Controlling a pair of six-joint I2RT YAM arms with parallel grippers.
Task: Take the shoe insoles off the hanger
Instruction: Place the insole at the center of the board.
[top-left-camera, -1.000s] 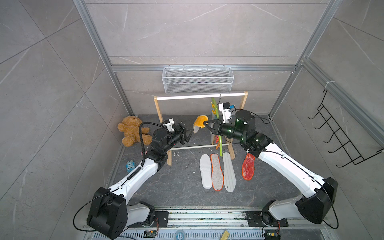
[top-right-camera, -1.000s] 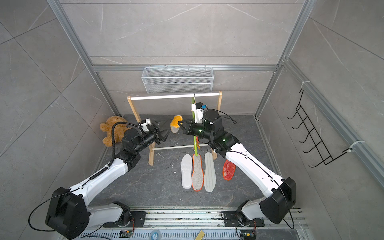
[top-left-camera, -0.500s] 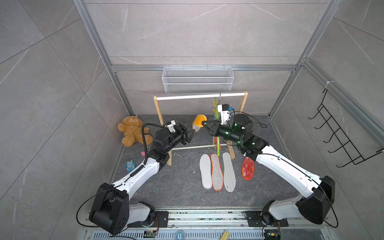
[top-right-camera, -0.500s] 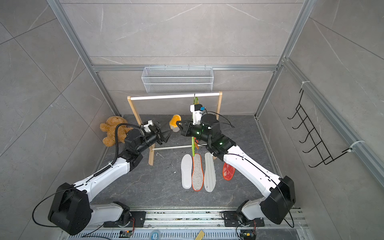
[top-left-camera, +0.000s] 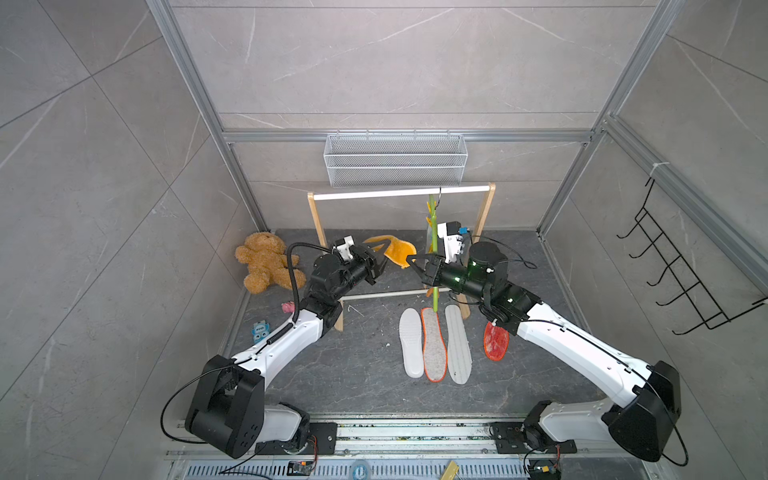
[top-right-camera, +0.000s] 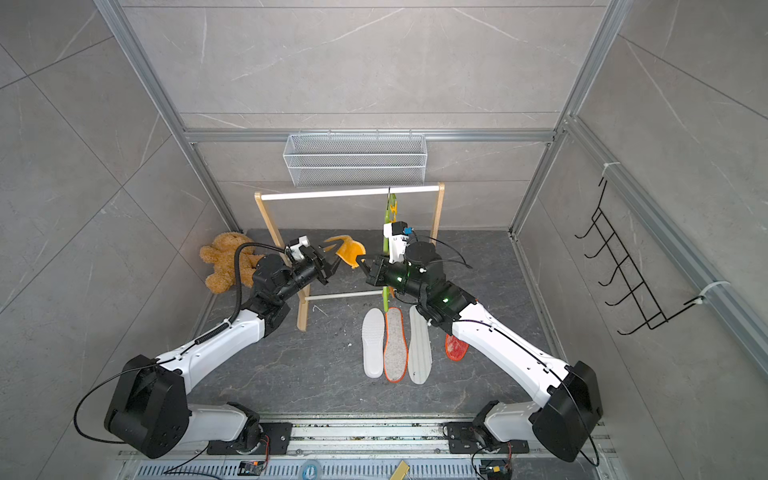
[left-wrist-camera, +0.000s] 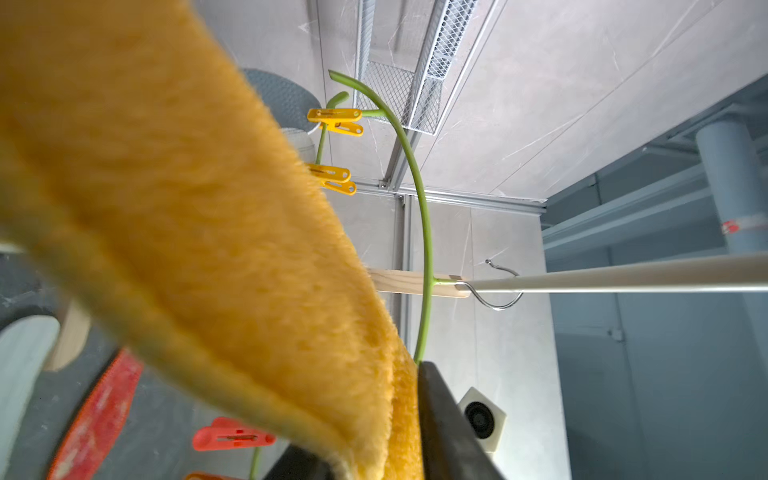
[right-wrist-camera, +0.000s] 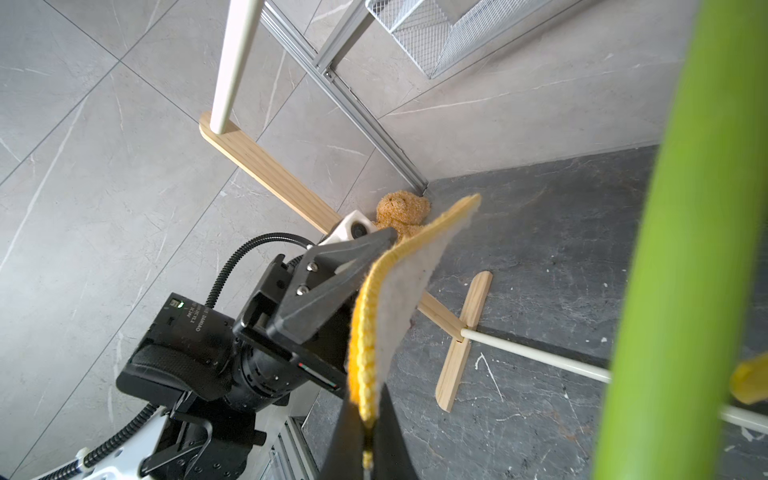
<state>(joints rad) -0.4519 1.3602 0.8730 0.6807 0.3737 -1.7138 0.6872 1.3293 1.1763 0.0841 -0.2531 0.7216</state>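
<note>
An orange-yellow insole (top-left-camera: 395, 251) (top-right-camera: 349, 251) hangs in the air between both grippers, off the clips. My right gripper (top-left-camera: 411, 259) (right-wrist-camera: 368, 399) is shut on one end of it. My left gripper (top-left-camera: 380, 259) (left-wrist-camera: 357, 407) has its jaws open around the other end, where the insole (left-wrist-camera: 187, 208) is folded. The lime-green hanger (top-left-camera: 434, 232) (left-wrist-camera: 424, 232) hangs from the white rail, with yellow clips (left-wrist-camera: 336, 120) and a red clip (left-wrist-camera: 232, 438). A blue-grey insole (left-wrist-camera: 282, 95) shows by the yellow clips. On the floor lie white (top-left-camera: 410, 343), orange-rimmed grey (top-left-camera: 433, 345), pale striped (top-left-camera: 457, 345) and red mesh (top-left-camera: 495, 340) insoles.
The wooden rack (top-left-camera: 399, 193) stands at the back under a wire basket (top-left-camera: 395, 160). A teddy bear (top-left-camera: 266, 268) sits in the back left corner, with a small blue toy (top-left-camera: 259, 331) nearer. Black wire hooks (top-left-camera: 681, 274) hang on the right wall.
The orange-yellow insole has been brought to the left gripper, whose jaws are still open. The right gripper, holding the insole throughout, has shifted slightly toward the front.
</note>
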